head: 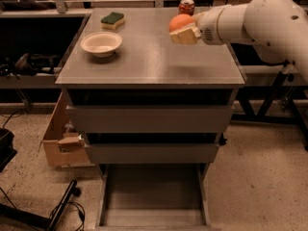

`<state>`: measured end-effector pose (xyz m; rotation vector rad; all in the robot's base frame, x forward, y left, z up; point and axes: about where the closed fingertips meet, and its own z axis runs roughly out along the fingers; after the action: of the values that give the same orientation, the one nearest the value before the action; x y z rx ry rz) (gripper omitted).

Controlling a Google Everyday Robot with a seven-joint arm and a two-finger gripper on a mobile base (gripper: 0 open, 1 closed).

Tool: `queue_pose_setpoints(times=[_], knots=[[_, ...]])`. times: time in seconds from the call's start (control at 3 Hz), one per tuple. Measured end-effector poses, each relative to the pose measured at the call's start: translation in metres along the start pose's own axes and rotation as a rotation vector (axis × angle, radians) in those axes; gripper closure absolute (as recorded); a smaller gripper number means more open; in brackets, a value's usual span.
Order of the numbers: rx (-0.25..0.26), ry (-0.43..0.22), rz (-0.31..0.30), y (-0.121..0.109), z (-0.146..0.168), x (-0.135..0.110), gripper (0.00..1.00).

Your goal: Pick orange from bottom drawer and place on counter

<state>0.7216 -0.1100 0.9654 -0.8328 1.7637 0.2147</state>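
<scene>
My gripper (182,29) reaches in from the right and is shut on the orange (180,22), holding it above the right half of the grey counter (159,61), just in front of the soda can. The orange sits between the pale fingers (185,35) and shows on top of them. The bottom drawer (153,196) is pulled open at the foot of the cabinet and its grey floor shows nothing in it.
A white bowl (101,43) and a green-and-yellow sponge (112,19) sit on the counter's left side. A red soda can (186,6) stands at the back right, partly behind the orange. A cardboard box (62,141) stands left of the cabinet.
</scene>
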Motion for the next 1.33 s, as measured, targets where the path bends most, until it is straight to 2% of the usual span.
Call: queue_pose_setpoints(times=[0.33,0.67,1.0,1.33], knots=[[-0.028,0.029,0.028,-0.007,0.053,0.021,1.0],[-0.05,0.084,0.068,-0.01,0.089,0.057,1.0],[-0.068,0.124,0.112,-0.01,0.103,0.09,1.0],[-0.068,0.124,0.112,-0.01,0.103,0.09,0.86]])
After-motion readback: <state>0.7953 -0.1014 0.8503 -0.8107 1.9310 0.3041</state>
